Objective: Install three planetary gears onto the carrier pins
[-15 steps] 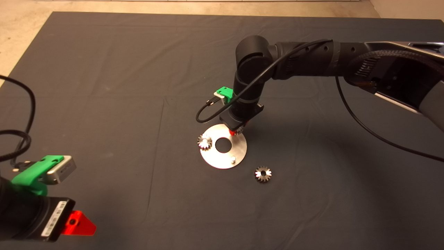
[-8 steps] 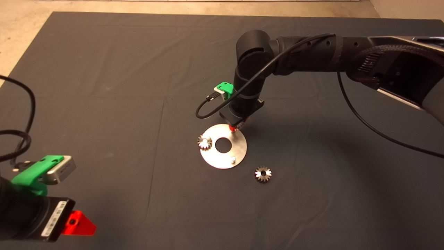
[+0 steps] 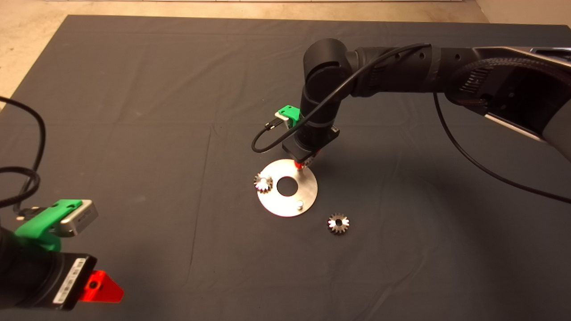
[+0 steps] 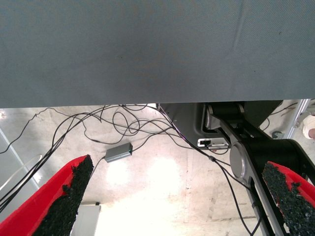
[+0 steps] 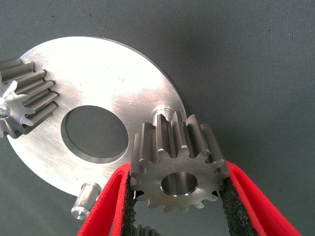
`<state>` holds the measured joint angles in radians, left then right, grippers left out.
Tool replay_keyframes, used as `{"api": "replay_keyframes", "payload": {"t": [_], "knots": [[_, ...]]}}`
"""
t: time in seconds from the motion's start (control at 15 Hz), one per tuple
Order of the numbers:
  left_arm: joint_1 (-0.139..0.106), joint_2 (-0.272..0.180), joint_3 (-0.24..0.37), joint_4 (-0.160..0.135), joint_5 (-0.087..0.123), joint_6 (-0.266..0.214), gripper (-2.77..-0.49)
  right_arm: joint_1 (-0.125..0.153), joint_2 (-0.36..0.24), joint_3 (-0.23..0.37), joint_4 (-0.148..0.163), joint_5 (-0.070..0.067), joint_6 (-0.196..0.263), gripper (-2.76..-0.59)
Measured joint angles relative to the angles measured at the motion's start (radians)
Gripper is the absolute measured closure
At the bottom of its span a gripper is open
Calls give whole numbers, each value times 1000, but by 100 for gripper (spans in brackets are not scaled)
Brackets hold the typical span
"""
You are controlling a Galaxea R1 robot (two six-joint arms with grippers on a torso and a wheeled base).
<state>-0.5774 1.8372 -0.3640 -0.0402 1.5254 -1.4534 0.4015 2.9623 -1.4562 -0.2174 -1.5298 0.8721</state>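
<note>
The right pincer (image 3: 303, 165) hangs over the disc (image 3: 287, 188), one gear (image 3: 263, 183) mounted.

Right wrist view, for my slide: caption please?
Right claw grips a planetary gear above the disc, close to a bare carrier pin.

Dark mat on a tabletop, pale floor around it

The creased charcoal mat (image 3: 134, 111) covers nearly the whole tabletop; a strip of beige floor (image 3: 26, 40) shows along its far edge and far left corner. In the left wrist view, the pale, brightly lit floor (image 4: 162, 196) beyond the mat's edge carries loose black cables (image 4: 123, 123) and a small grey box (image 4: 118, 153).
</note>
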Motion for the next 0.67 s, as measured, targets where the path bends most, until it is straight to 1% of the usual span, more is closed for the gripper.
{"api": "replay_keyframes", "payload": {"t": [0.4, 0.67], "knots": [[0, 0, 0, 0, 0, 0, -251, 0, 2, 0, 0, 0, 0, -105], [0, 0, 0, 0, 0, 0, -251, -9, 2, 0, 0, 0, 0, -105]]}}
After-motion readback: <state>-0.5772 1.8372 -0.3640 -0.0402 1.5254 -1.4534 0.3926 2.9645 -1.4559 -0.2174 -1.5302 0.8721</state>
